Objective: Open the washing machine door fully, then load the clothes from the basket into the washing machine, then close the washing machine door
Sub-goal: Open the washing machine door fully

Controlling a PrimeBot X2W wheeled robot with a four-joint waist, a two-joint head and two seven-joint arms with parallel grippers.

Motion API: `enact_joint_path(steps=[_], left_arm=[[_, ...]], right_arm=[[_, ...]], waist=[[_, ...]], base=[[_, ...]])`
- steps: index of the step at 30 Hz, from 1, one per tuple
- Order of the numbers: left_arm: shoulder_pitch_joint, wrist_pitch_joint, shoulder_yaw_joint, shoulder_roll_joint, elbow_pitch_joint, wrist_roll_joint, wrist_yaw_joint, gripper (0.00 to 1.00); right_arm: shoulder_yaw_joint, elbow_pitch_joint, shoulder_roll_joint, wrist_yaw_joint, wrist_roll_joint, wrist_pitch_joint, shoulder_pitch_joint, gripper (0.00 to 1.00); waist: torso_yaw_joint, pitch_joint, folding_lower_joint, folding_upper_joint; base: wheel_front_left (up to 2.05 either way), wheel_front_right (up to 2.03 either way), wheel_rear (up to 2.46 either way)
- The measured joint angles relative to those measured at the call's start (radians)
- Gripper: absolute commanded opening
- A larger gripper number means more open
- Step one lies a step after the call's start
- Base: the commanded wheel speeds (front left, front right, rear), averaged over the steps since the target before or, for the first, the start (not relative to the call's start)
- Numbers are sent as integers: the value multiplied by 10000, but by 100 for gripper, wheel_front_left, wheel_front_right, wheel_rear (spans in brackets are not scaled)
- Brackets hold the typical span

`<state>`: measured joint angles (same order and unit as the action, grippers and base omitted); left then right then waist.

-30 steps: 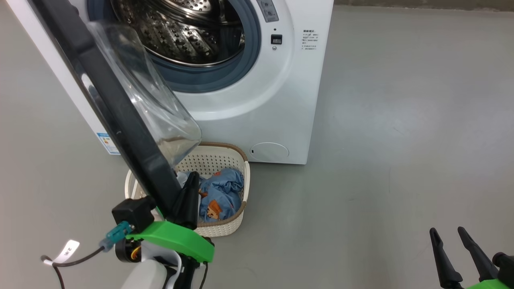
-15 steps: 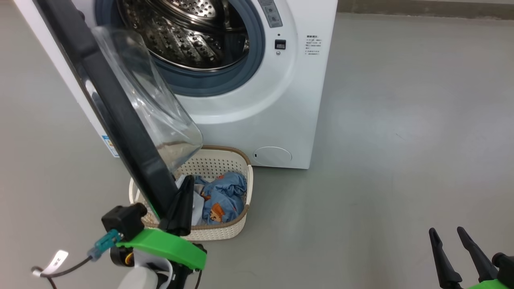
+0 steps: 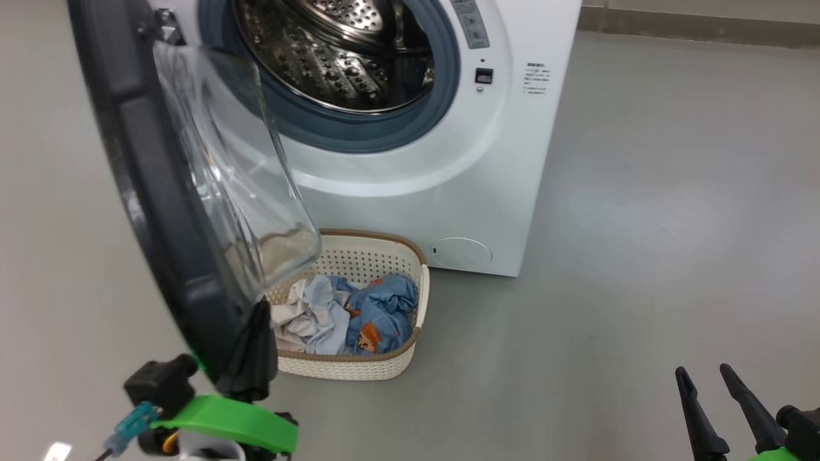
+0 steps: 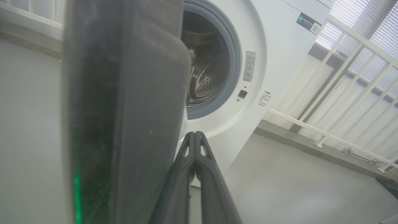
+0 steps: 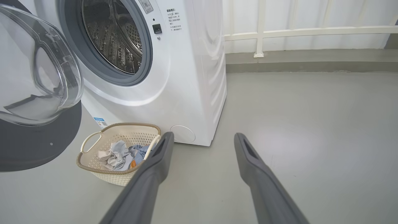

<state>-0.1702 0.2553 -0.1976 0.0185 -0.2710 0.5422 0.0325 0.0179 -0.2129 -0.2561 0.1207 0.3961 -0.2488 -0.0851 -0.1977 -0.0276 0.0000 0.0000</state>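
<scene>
Ahead of you on the bare grey floor (image 3: 640, 224) stands the washing machine (image 3: 487, 192), white, its steel drum (image 3: 339, 57) exposed and ringed by a grey-blue gasket (image 3: 359, 136). Its door (image 3: 147, 211), a big round black frame with a bulging clear bowl (image 3: 237, 179), hangs swung out on the left-hand hinge, almost edge-on to you and not folded back flat. You can judge the opening step unfinished. Just in front of the machine's base sits the basket (image 3: 359, 370), cream with a brown rim. It is close enough to make the lift to the drum short, though the door's bowl overhangs its left end. Both clothes (image 3: 352, 314) lie crumpled inside it, the pale garment (image 3: 301, 317) at the left and the blue garment (image 3: 387, 307) at the right. Your left gripper (image 4: 195, 137) has its two dark fingers pinched together with nothing between them. They lie against the inner side of the door's lower edge, which suits pushing the door wider rather than gripping it. Your right gripper (image 3: 703, 374) hovers low at the right, well apart from everything, fingers spread and empty, likely held free for the clothes.
</scene>
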Motion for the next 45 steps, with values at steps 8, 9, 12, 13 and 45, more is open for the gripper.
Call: enact_joint_path(steps=[8,9,12,13,45], left_arm=[[281,0,1229,12,209,-410,-13,0],[281,0,1396,15,217,-462,-12,0],[281,0,1919,44,261,-568,-13,0],[281,0,2084,61,270,-610,-10,0],[-2057,2,6201,1200,-1847,-1766,495,0]], right_arm=[[-17,94,0,0,0,0,-1,100],[-23,98,-2,0,0,0,0,100],[-23,134,-4,0,0,0,2,100],[-23,140,-10,0,0,0,2,100],[-77,387,-387,0,0,0,671,100]], waist=[[-389,-129,0,0],[-430,-160,0,0],[-539,-273,0,0],[-573,-311,0,0],[-891,-1687,0,0]], base=[[0,0,0],[0,0,0],[0,0,0],[0,0,0],[0,0,0]])
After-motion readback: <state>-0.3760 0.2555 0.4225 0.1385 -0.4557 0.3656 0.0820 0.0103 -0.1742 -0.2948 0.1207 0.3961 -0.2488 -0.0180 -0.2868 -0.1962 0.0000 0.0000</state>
